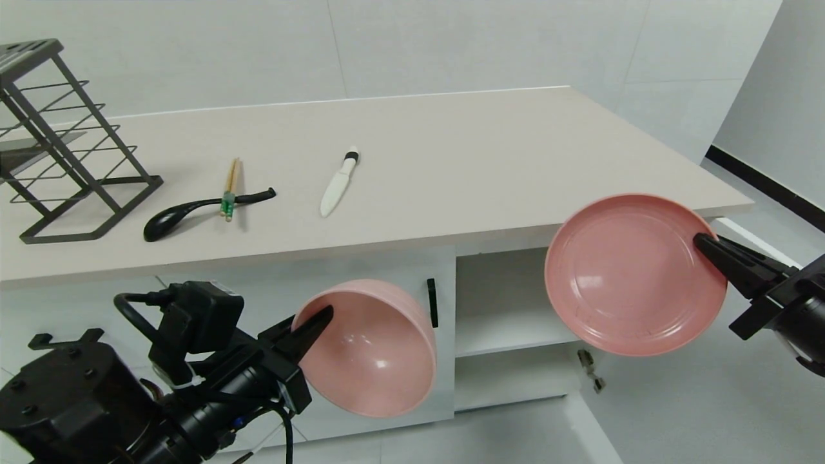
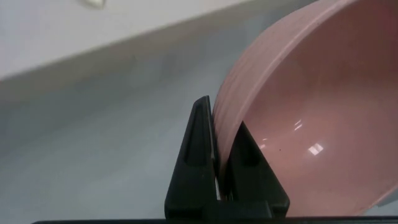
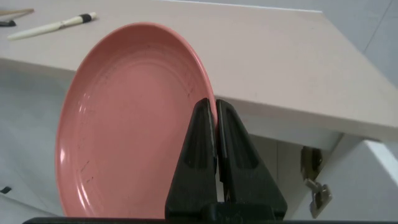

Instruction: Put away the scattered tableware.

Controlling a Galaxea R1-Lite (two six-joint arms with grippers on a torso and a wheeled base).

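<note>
Left claw (image 1: 320, 320) clamped on rim of pink bowl (image 1: 380, 354), held tilted below tabletop (image 1: 483, 161) front edge, before cabinet door (image 1: 399, 267). Right claw (image 1: 702, 243) clamped on rim of pink plate (image 1: 625, 277), near upright, off front right corner. Black spoon (image 1: 174, 216), chopsticks (image 1: 229, 190) across its handle, white knife (image 1: 338, 185) lie toward left edge, near wire rack (image 1: 58, 142)

Pale beige desk (image 1: 490, 148) runs wide, its far edge against a white tiled wall (image 1: 451, 45) and its right front corner overhanging light grey floor (image 1: 709, 399). Under the desk's front edge is a closed white door (image 1: 380, 264) with a short black upright handle (image 1: 432, 303) near its right side. A metal hinge (image 1: 590, 370) sits lower, right of that door; a black baseboard (image 1: 767, 183) lines the right-hand wall.
</note>
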